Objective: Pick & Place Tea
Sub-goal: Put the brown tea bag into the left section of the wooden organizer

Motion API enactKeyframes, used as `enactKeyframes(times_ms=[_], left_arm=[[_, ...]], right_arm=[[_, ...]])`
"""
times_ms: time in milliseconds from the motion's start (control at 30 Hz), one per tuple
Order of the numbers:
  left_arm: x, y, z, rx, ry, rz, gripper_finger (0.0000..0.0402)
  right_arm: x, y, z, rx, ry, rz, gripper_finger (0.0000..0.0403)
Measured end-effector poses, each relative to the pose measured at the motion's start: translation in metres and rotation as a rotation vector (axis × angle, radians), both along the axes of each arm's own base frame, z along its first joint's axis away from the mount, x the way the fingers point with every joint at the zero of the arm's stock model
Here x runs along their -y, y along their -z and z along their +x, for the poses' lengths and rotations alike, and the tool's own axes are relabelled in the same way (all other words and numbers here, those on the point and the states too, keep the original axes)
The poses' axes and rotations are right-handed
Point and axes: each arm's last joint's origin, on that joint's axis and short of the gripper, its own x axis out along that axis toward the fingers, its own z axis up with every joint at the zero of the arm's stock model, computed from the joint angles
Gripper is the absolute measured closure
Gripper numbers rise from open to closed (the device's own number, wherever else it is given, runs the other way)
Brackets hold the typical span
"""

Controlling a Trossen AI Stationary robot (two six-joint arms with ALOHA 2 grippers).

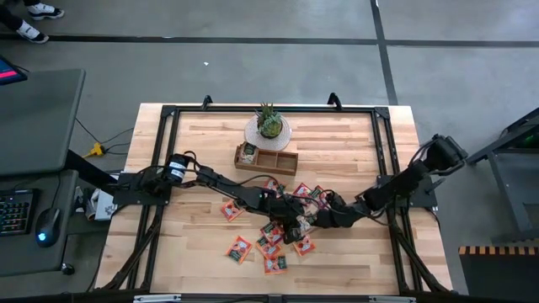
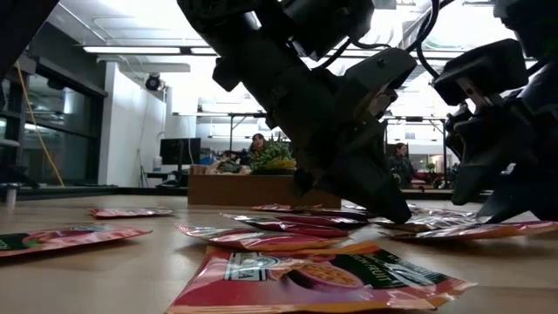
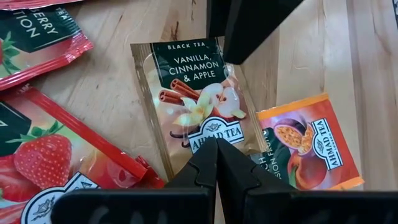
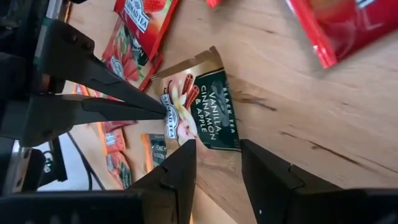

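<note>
Vanilla, cinnamon and apple sachet (image 3: 196, 99): lying flat on the wooden surface (image 3: 124, 93), one edge at the clenched tips of the left jaws (image 3: 216, 146), the opposite edge just ahead of the parted, empty right jaws (image 4: 214, 152). Seemingly pinned or nipped by the left tips; true pinch not certain. Best done by holding that edge steady, sliding the right jaws low over the far edge, closing on this sachet alone. Worth avoiding: the orange passion-fruit sachet (image 3: 308, 143) tucked beside it, the red strawberry sachets (image 3: 43, 155) close by. Wooden tray (image 1: 266, 159) well beyond both jaws.
</note>
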Motion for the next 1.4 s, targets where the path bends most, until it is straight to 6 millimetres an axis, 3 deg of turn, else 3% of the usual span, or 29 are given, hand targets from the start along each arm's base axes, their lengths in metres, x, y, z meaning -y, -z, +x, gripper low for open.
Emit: enactKeyframes(times_ms=[333,600,833,1067,1267,1400], left_arm=[[0.0,0.0,0.0,0.001,0.0,0.0,0.0402],[0.0,0.0,0.0,0.002,-0.001,0.0,0.0401],[-0.003,0.0,0.001,-0.002,0.006,-0.012,0.0401],[-0.021,-0.005,0.001,-0.028,0.087,-0.109,0.0401],[-0.038,-0.029,-0.007,-0.062,0.11,-0.151,0.0401],[-0.047,-0.056,-0.017,-0.056,0.111,-0.098,0.0401]], right_arm=[[0.004,-0.004,0.01,-0.011,-0.047,-0.023,0.0289],[0.002,-0.004,0.008,-0.014,-0.109,-0.057,0.0395],[0.001,-0.004,0.007,-0.004,-0.137,-0.084,0.04],[-0.002,-0.006,0.005,0.017,-0.178,-0.135,0.0402],[0.002,-0.015,-0.001,0.01,-0.199,-0.194,0.0402],[0.005,-0.027,-0.006,0.028,-0.23,-0.231,0.0402]])
